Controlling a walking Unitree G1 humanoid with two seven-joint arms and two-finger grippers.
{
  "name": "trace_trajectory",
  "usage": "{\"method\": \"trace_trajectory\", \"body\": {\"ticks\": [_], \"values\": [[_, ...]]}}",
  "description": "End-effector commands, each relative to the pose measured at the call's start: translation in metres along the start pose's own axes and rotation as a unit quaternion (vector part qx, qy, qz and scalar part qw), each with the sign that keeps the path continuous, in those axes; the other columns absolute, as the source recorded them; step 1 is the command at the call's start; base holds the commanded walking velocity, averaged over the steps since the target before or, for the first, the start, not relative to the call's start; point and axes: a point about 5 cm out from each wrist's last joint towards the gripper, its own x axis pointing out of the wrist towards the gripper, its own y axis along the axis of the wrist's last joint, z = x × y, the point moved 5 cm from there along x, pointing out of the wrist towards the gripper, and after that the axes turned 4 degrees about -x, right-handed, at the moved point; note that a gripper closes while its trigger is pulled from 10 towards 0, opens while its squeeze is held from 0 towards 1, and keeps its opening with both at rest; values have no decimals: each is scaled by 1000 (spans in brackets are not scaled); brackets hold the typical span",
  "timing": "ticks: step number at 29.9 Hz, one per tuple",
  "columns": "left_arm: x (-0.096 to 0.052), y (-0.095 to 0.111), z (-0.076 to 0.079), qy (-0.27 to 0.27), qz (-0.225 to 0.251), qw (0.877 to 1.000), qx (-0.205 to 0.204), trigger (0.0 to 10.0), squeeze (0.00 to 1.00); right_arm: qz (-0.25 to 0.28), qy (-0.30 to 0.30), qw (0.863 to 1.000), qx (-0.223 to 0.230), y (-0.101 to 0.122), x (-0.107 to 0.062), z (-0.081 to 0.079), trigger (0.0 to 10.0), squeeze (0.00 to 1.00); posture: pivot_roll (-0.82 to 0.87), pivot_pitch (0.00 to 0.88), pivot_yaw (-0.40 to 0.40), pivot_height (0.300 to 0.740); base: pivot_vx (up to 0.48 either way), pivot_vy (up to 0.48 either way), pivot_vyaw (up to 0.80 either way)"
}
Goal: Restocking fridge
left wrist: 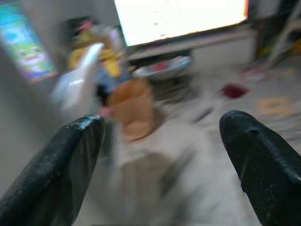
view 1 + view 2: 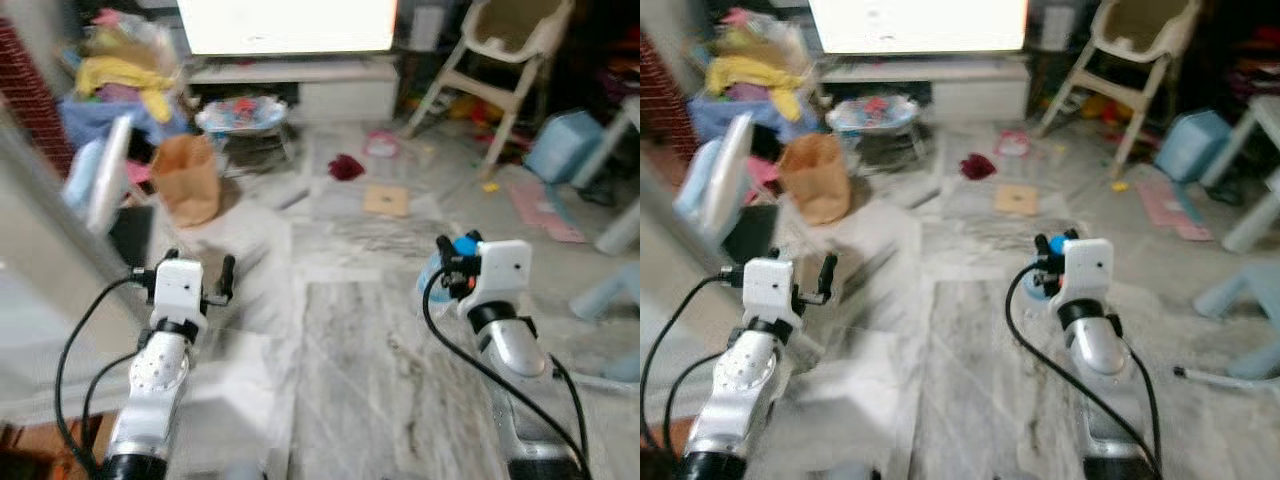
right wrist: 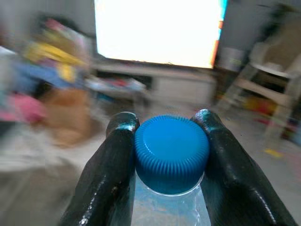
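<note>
Bottle, clear plastic with a ribbed blue screw cap point(image 3: 171, 154), is sitting between the two black fingers of the right gripper point(image 2: 455, 262), which are pinching it at the neck, one finger touching each side of the cap. Its long axis is running roughly upright across the fingers, cap end pointing up, clear body hanging down below them. No label, brand or writing is readable on cap or body; the bright screen beyond is blown out white.

Left gripper point(image 2: 197, 272) is riding forward at about the same height, black fingers spread wide apart with nothing between them; a brown paper bag point(image 2: 187, 178) is standing on the pale marble floor point(image 2: 350, 380) well ahead of it.

Views are smearing, so the robot is probably walking. No fridge is identifiable ahead of either hand, so the direction of the coming carry cannot be told. Right arm alone is bearing the load; left is free for a door.
</note>
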Motion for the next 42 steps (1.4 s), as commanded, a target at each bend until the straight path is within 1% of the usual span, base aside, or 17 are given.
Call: {"method": "trace_trajectory", "body": {"ticks": [1,13,15,16,17,19,20,33,34,37,39,42], "values": [[2,5,9,-10,9,1000,-5,10000,0,10,-16,1000,-10,5,-1,12,10000,0,-2,0,-1,740,0,458,438],[1,4,9,-10,8,1000,-4,10000,0,11,-15,1000,-10,5,-1,12,10000,0,-2,0,-2,740,0,458,438],[1,6,18,-28,6,999,-16,10000,0,6,-16,1000,0,4,7,13,10000,0,6,0,-6,740,-332,351,0],[1,6,18,-28,6,999,-16,10000,0,6,-16,1000,0,4,7,13,10000,0,6,0,-6,740,-330,352,0],[2,8,22,-34,8,999,-18,10000,0,4,-18,1000,3,4,11,14,10000,0,6,0,-7,740,-319,364,0],[1,8,22,-34,11,999,-15,10000,0,6,-18,1000,2,5,12,14,10000,0,7,0,-7,740,-315,366,0],[-1,7,26,-40,9,999,-22,10000,0,10,-18,1000,-1,7,12,14,10000,0,6,0,-8,740,-300,379,0],[-1,7,30,-44,7,999,-20,10000,0,11,-14,1000,-13,8,15,12,10000,0,5,0,-13,740,-297,374,0],[-1,9,30,-47,14,999,-23,10000,0,11,-13,1000,-13,8,15,11,10000,0,5,0,-13,740,-296,379,0],[0,12,31,-50,21,998,-16,10000,0,13,-12,1000,-15,9,15,10,10000,0,6,0,-14,740,0,0,0],[0,16,34,-64,35,997,-16,10000,0,19,-7,1000,-22,11,16,7,10000,0,7,0,-14,740,0,0,0],[0,17,36,-72,37,997,-14,10000,0,24,-5,999,-25,13,17,6,10000,0,7,0,-14,740,0,0,0]]}}
